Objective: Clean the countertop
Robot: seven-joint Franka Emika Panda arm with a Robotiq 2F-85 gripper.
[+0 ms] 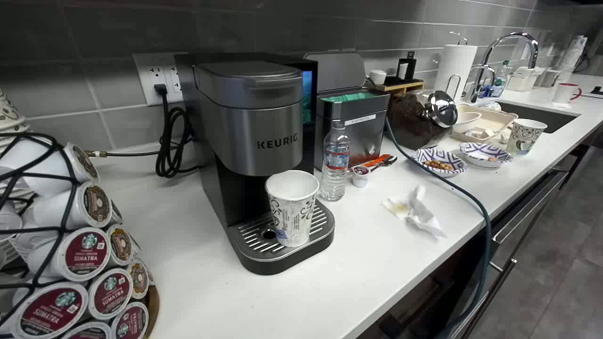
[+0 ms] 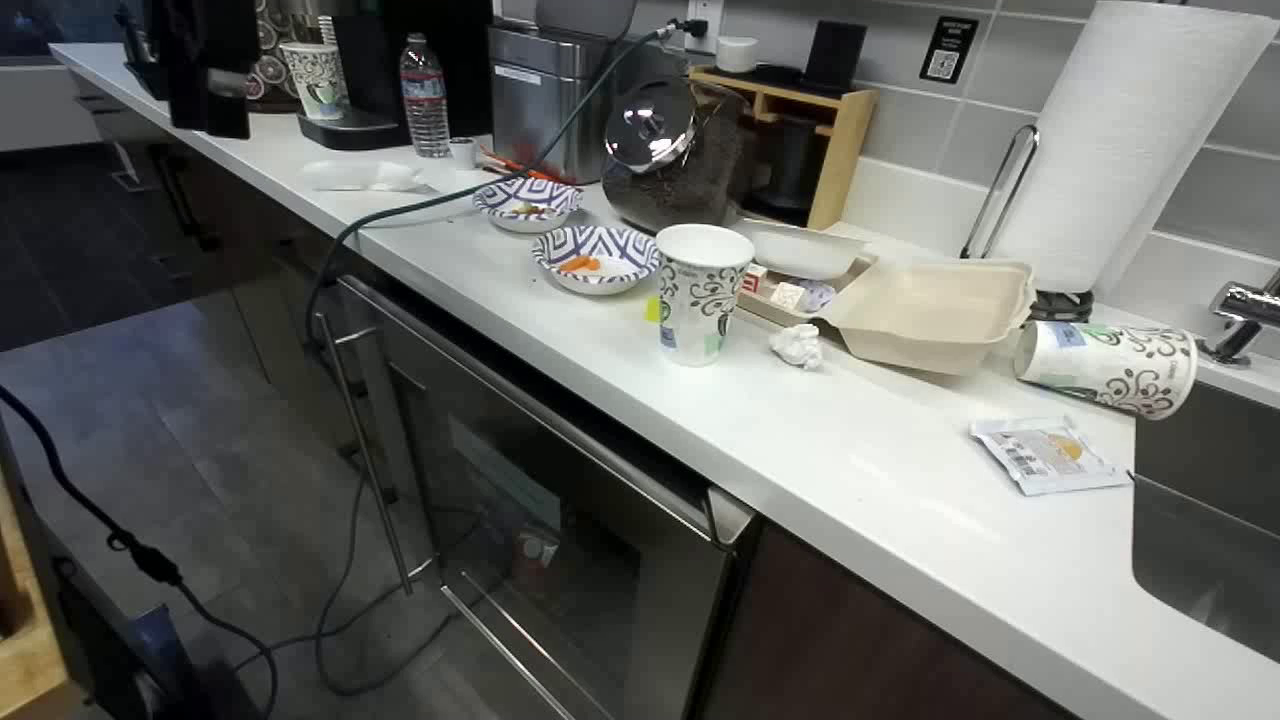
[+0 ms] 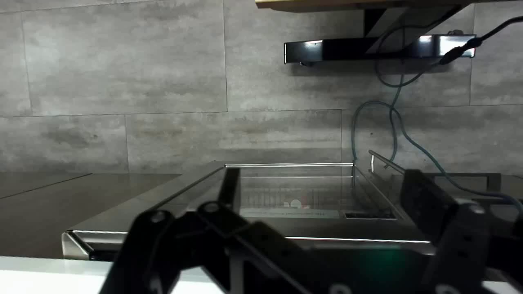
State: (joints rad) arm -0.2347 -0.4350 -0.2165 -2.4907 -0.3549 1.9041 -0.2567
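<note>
The white countertop (image 1: 282, 301) also shows in an exterior view (image 2: 850, 480), with its edge in the wrist view (image 3: 49, 277). On it are two patterned bowls (image 1: 485, 162) (image 2: 570, 280) with food scraps, an upright paper cup (image 2: 700, 300), a tipped cup (image 2: 1110, 370) at the sink edge, a takeout container (image 2: 940, 310), a sachet (image 2: 1050, 455), crumpled paper (image 2: 797, 345), a used napkin (image 1: 417, 212) and a plastic bottle (image 1: 335, 165). My gripper (image 3: 327, 190) is open and empty, its fingers wide apart over the front of the counter. It also shows at top left in an exterior view (image 2: 205, 75).
A Keurig machine (image 1: 254, 127) holds a paper cup (image 1: 292, 212) on its drip tray. Coffee pods (image 1: 85, 254) stand beside it. A cable (image 1: 464, 190) crosses the counter and hangs over the edge. A glass-door fridge (image 3: 290, 183) is below. A sink (image 2: 1210, 530) lies near the paper towels (image 2: 1120, 150).
</note>
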